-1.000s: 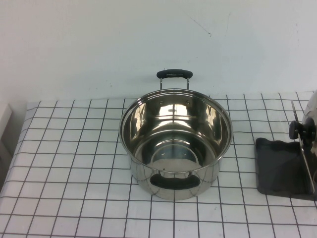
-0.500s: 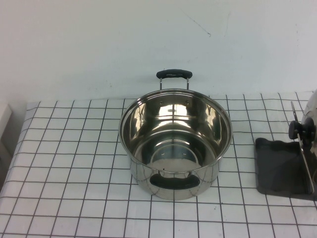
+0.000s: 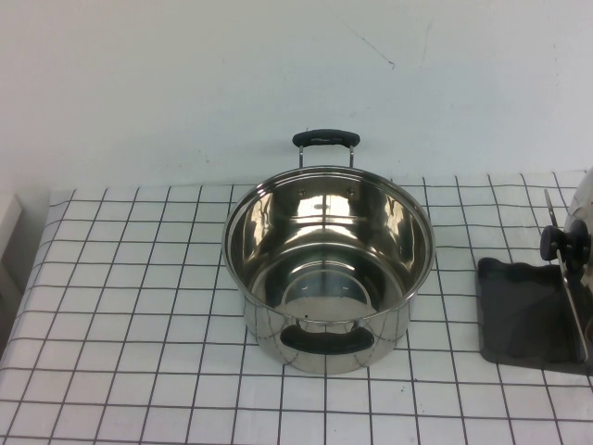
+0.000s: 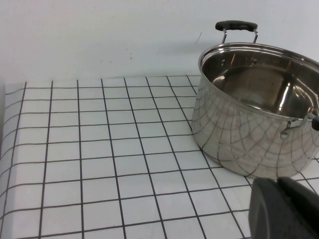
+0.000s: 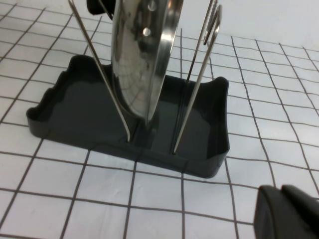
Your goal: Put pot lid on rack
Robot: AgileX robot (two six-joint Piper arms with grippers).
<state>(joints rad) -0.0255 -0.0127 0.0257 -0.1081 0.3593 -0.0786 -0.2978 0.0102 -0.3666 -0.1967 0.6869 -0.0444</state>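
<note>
Nothing has moved since the earlier frames: pot, lid and rack sit exactly as they did a second ago.

The right gripper (image 5: 289,211) shows only as a dark tip at the edge of its wrist view, well above the cloth just beside the rack (image 5: 65,114); whether its fingers are open or closed cannot be told, and it holds nothing visible. The left gripper (image 4: 284,209) is likewise a dark tip high over the cloth near the pot (image 4: 259,109); its opening cannot be told either, and nothing is seen in it.

The lid (image 5: 144,64) stands on edge in the rack, its rim down in the tray between the upright wires, tilted slightly. In the high view the lid (image 3: 582,269) is at the table's right edge, seen nearly edge-on, its black knob (image 3: 554,243) pointing left toward the pot, so its flat face runs front to back. The rack (image 3: 519,315) sits well apart from the pot (image 3: 329,269), which stands open at the centre of the checked cloth (image 3: 139,306).
</note>
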